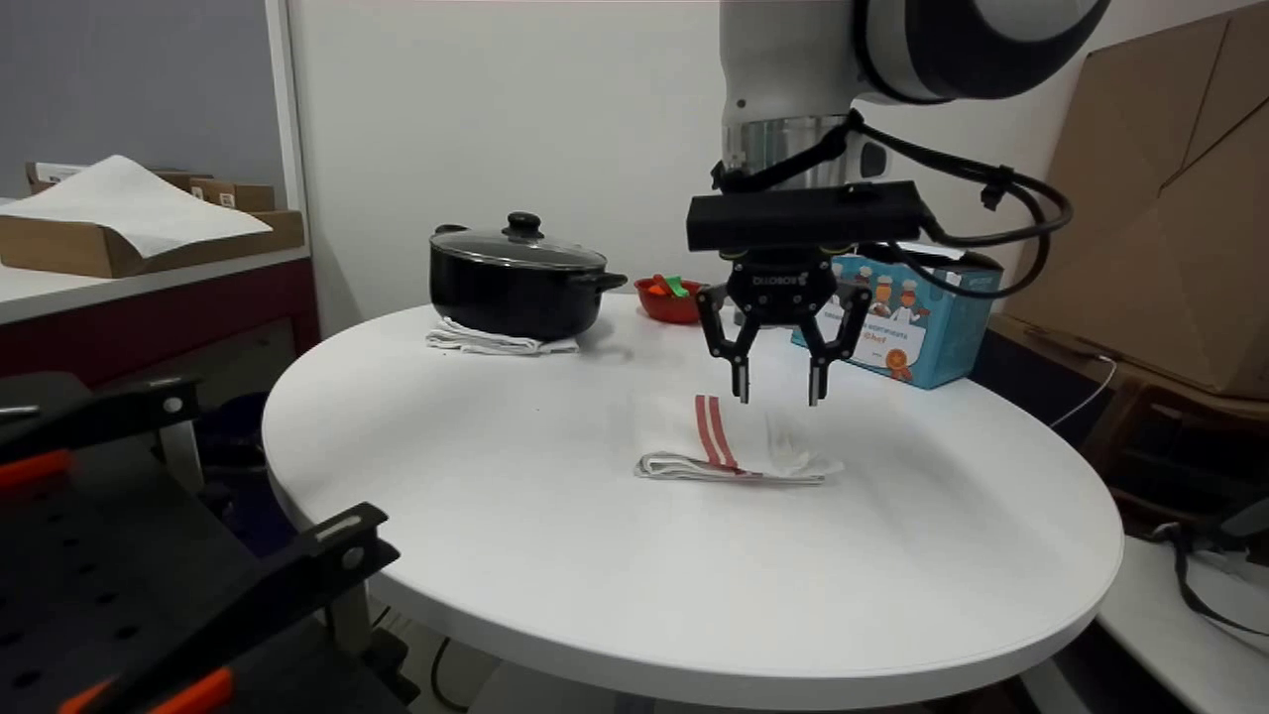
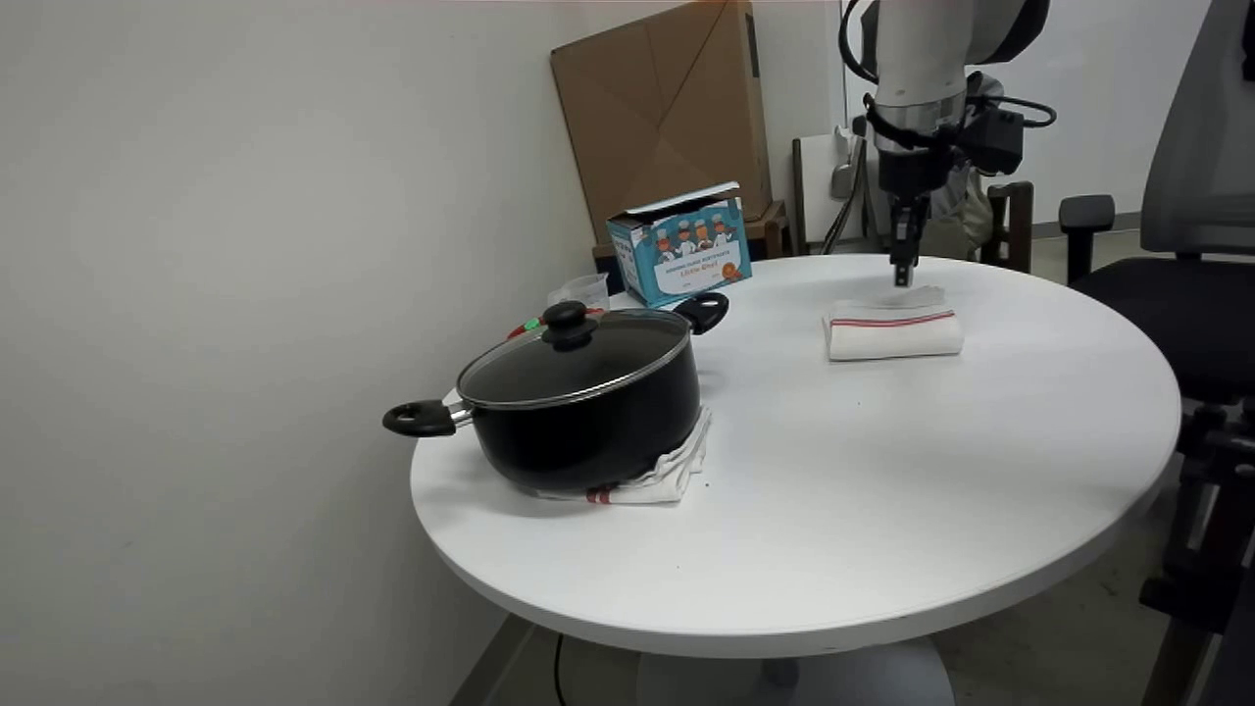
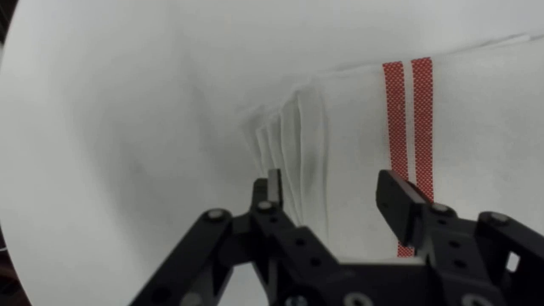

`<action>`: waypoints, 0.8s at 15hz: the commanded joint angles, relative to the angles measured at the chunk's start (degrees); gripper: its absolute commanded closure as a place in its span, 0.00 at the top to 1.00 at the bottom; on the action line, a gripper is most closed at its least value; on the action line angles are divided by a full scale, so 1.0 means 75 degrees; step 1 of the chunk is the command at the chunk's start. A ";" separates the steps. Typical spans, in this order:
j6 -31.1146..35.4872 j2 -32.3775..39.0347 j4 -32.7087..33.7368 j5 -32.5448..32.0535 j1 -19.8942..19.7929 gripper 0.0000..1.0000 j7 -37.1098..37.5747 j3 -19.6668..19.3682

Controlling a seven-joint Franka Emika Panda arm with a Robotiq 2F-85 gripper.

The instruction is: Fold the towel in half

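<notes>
Spread apart, our gripper (image 1: 778,397) hangs above the striped towel (image 2: 894,335); we should probably pinch the whole layered edge (image 3: 311,131) together, then fold evenly.

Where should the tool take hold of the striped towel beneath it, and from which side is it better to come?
Probably by the fanned edges of the towel, left of the red stripes in the wrist view, coming straight down from above. The towel lies nearly flat, but there its layers part into ridges that seem easier to pinch. The tool points down above that end, open.
</notes>
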 commanded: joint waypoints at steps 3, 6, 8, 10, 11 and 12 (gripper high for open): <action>0.0396 0.0124 0.0378 -0.0213 -0.0037 1.00 0.0244 -0.0104; 0.0817 -0.0569 -0.0097 -0.0220 -0.0024 1.00 0.0202 -0.0019; 0.0895 -0.1163 -0.0567 -0.0228 0.0084 1.00 0.0420 -0.0091; 0.0931 -0.1726 -0.0968 -0.0273 0.0121 1.00 0.0749 -0.0128; 0.0792 -0.2088 -0.1269 -0.0296 0.0163 1.00 0.0899 -0.0161; 0.0655 -0.2461 -0.1602 -0.0365 0.0229 1.00 0.1077 -0.0207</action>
